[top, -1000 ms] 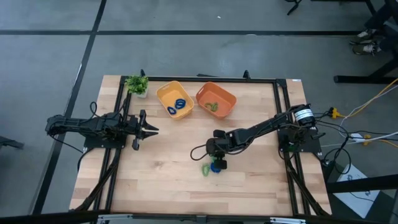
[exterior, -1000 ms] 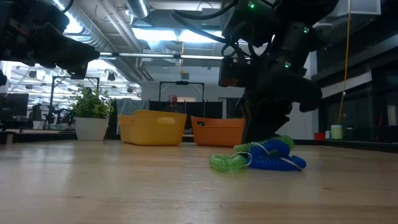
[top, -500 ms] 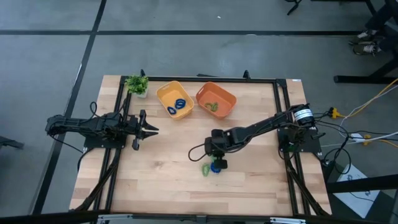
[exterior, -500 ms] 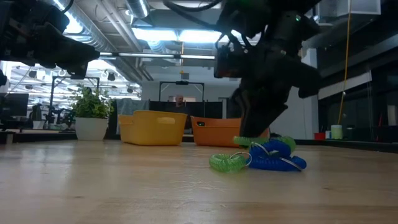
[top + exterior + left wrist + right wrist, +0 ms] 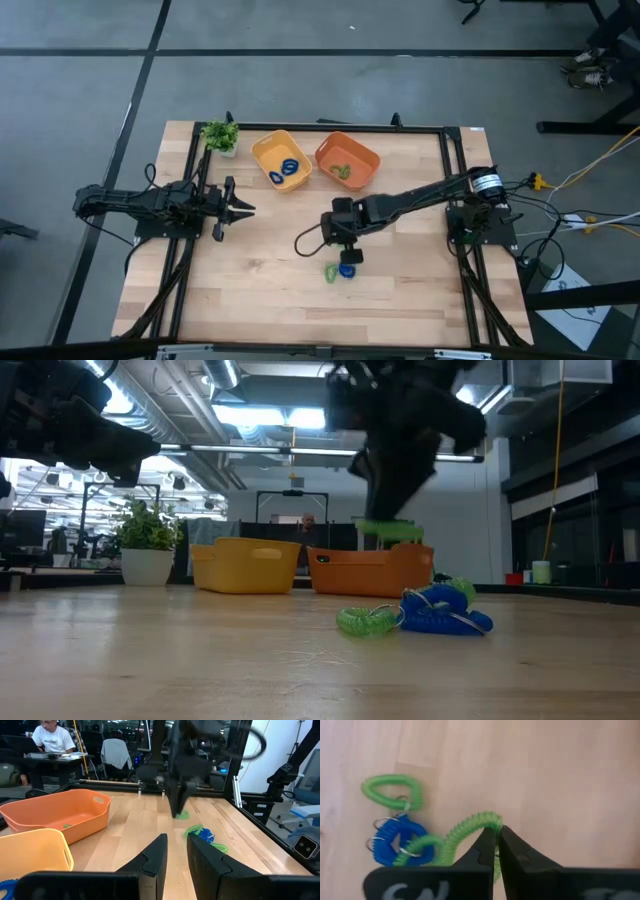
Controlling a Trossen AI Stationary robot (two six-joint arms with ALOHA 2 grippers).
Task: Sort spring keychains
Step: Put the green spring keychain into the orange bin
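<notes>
Held clear of the table: a green spring keychain, a thin bright coil bent into a loop, pinched between the closed fingers of the right gripper. In the low view, seen as a flat green loop hanging under the dark gripper, well above the wood and level with the rim of the orange tray.

Left lying on the wood, at about 5 o'clock from the table's middle in the high view: a small cluster of keychains. In it, a green loop with a metal ring, a bright blue coil with rings, and another green coil draped across the blue one, all touching.

Toward 12 o'clock, two trays side by side: a yellow tray with blue coils inside, and the orange one at its 3 o'clock with a green coil inside. At 11 o'clock, a small potted plant.

At 9 o'clock, waiting above the table edge: the left gripper, fingers a little apart, holding nothing.

Pale butcher-block wood, framed by black rails. Beyond, grey floor, desks, ceiling lights and ducts, and a seated person in a white shirt at a desk in the background
</notes>
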